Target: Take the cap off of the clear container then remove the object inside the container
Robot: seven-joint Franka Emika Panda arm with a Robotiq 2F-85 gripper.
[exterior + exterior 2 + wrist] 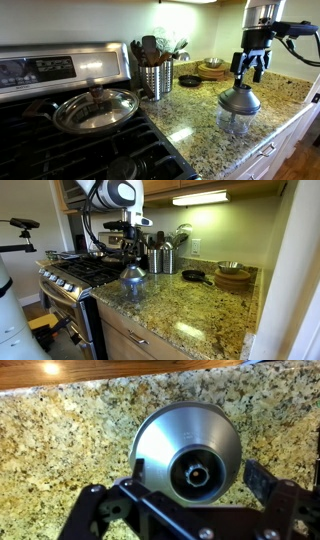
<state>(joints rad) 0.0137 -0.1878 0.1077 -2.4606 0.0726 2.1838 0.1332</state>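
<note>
Pincer [249,76] jaws are spread wide, nothing between them. It hangs straight over the grey metallic dome-shaped cap with an open collar on top [239,98]. In both exterior views the fingertips sit just above the collar. Can't tell if there is a gap or light contact.

Wrist view: the dark fingers [262,480] stand on either side of the collar, clear of it, with the dome roughly centred between them.

The cap is on, seated over the small clear cup-shaped container [237,123]. It covers the whole mouth and its rim overhangs the cup wall. The container stands upright on the speckled granite bench [200,108], near the front edge and well apart from the other items. In an exterior view the same stack [133,278] sits just beside the stove edge, under the arm.

The object inside: can't make it out through the cup wall at this resolution.

Rest of the bench:
- Black gas stove [60,150] beside the bench, with a steel pan under a large flat lid with a steel rim [95,108] on a burner.
- Shiny steel utensil canister [155,80] holding dark utensils, at the back next to the stove.
- Small black skillet [190,80] just beside the canister.
- Stacked wooden boards [212,70] further along by the wall.
</note>
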